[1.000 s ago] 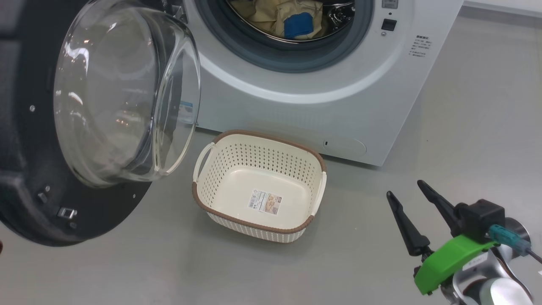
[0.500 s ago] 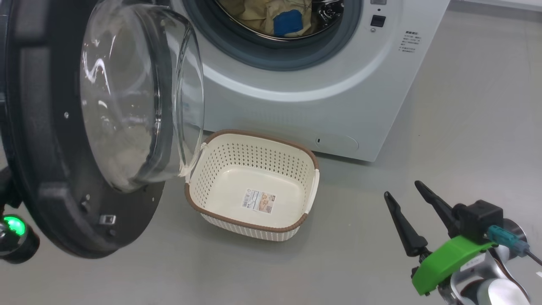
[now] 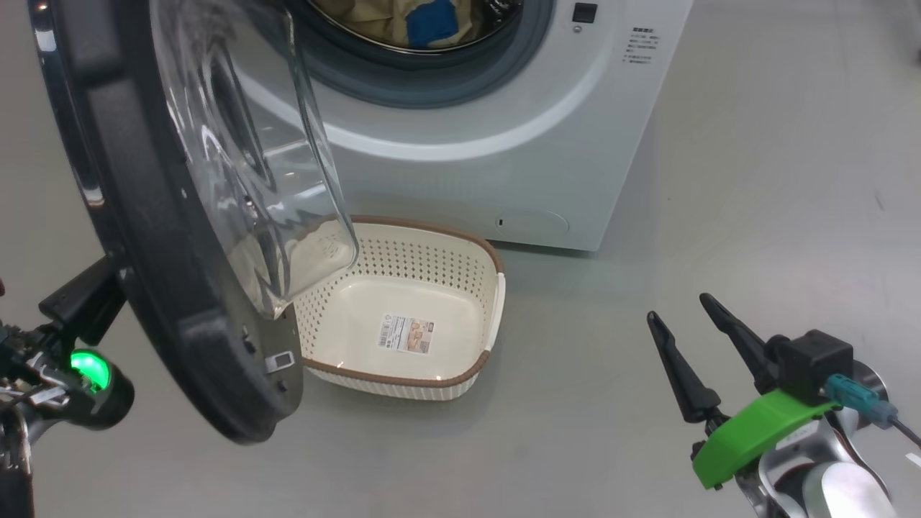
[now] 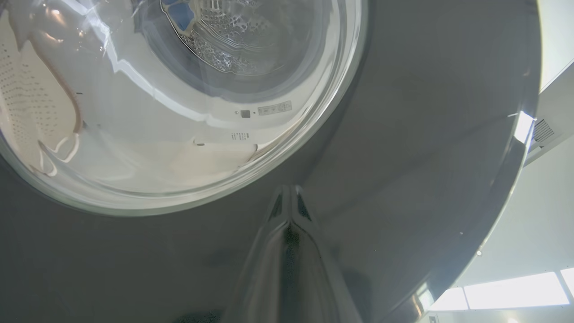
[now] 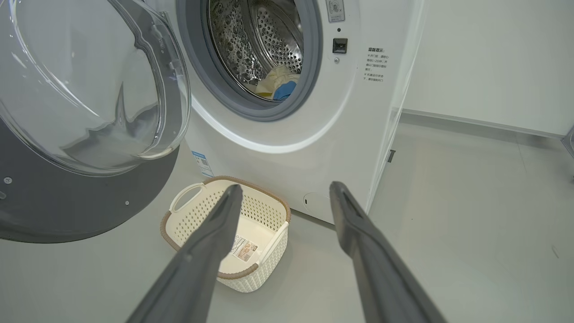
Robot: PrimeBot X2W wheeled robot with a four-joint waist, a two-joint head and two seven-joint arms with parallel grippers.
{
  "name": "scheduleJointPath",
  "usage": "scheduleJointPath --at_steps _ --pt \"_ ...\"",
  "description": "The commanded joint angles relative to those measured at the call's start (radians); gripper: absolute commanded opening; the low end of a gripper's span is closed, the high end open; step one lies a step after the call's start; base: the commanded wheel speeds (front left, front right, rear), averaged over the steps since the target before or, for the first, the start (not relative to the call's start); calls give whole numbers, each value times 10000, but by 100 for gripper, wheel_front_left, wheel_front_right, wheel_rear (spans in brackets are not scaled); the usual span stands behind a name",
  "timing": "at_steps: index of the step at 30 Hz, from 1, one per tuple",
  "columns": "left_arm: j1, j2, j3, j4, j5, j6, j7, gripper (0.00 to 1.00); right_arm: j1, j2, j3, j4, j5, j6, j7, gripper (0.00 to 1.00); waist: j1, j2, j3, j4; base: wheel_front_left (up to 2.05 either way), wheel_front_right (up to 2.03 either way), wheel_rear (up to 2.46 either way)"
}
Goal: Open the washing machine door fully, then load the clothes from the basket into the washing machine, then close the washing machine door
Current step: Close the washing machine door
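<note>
Looks to be on the last step, shutting the door (image 3: 144, 237), with loading judged done: finds the clothes (image 3: 367, 21) lying low inside the washer (image 3: 504, 158), in its drum (image 5: 273, 40) behind the gasket, and the basket (image 3: 410, 255) bare but for its label, on the floor (image 3: 719, 180) just in front of the washer's lower front. Catches the door standing out from the washer's left side at about half swing, glass bowl facing the opening. Sets the left pincer (image 4: 289, 233), fingers pressed together and gripping nothing, tip-first against the door's glossy black outer face, on the side away from the washer; touching, to judge by the tip meeting its own reflection. Holds the right pincer (image 3: 676, 306) spread as wide as it goes and empty, above the floor well out from the washer's front right corner, seemingly idle. Calls next for a steady push along the door's arc toward the washer until the latch reaches the catch right of the opening. Needs care, since a bare tip on so slick a face could slide off. Cannot tell whether the door's lower rim clears the basket near the washer.
</note>
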Motion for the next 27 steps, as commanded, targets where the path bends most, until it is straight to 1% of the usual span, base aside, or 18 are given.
scheduleJointPath --at_steps 1,7,12,19,27 --pt "-357 187 217 -531 -55 -82 180 0 -471 -14 208 -284 36 -29 -141 100 -1 0 98 -288 0 0 0" --pt "-463 -220 107 -873 -5 -105 28 0 -519 48 202 -216 36 -29 -231 100 -1 0 157 -771 0 0 0" --pt "-763 -548 19 -878 -20 -120 -57 0 -557 92 126 -206 29 -29 -299 100 -1 0 243 -1231 0 0 0" --pt "-1404 -922 -112 -570 141 -139 -245 0 -597 137 103 -203 63 -29 -379 100 -1 0 386 -1862 0 0 0" --pt "-2069 -1109 -41 -120 425 -151 -393 0 -670 161 142 -135 119 -29 -513 100 -1 0 538 -2618 0 0 0"
